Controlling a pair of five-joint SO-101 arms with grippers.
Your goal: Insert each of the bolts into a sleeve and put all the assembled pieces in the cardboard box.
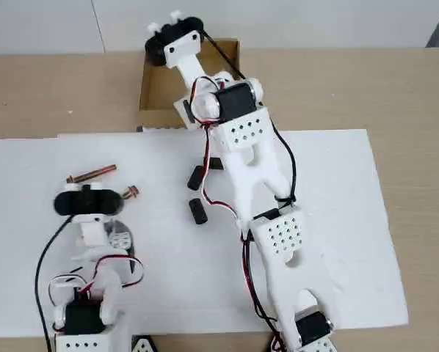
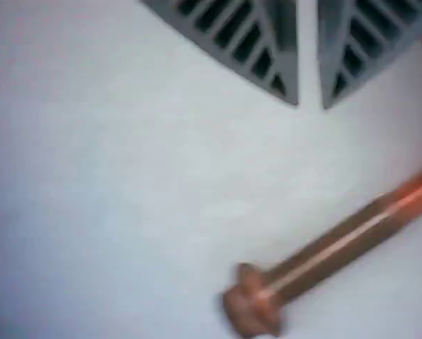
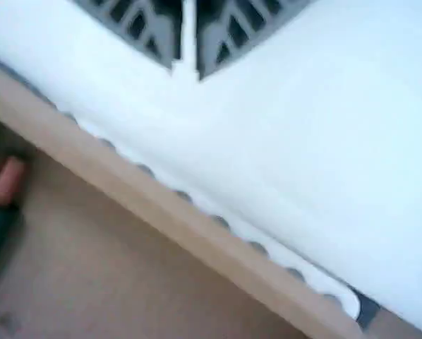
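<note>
plainly, two loose bolts lie on the white sheet (image 1: 329,191) in the left half of the high view. one bolt (image 1: 92,174) is copper-coloured with a flanged head and a smooth shank, and it lies slanted. the other bolt (image 1: 130,192) is the same colour and about as long, its shank mostly hidden by the left arm, and sits just right of and below it. two black sleeves lie near the middle of the frame, the upper sleeve (image 1: 196,177) and the lower sleeve (image 1: 199,211). both are short dark tubes, close together but apart. a third dark piece (image 1: 216,163) is half hidden by the right arm and cannot be identified.

one cardboard box (image 1: 157,88) stands at top centre on the table (image 1: 410,88), touching the sheet's far edge. inside it the right wrist view shows a blurred copper-tipped piece (image 3: 1,201) with a dark body.

the left gripper (image 2: 310,102) hovers over the sheet near the bolts, with its jaws drawn almost together around a thin slit and nothing between them. the right gripper (image 3: 188,69) is by the box wall (image 3: 161,212), with its jaws pressed together and nothing in them.
</note>
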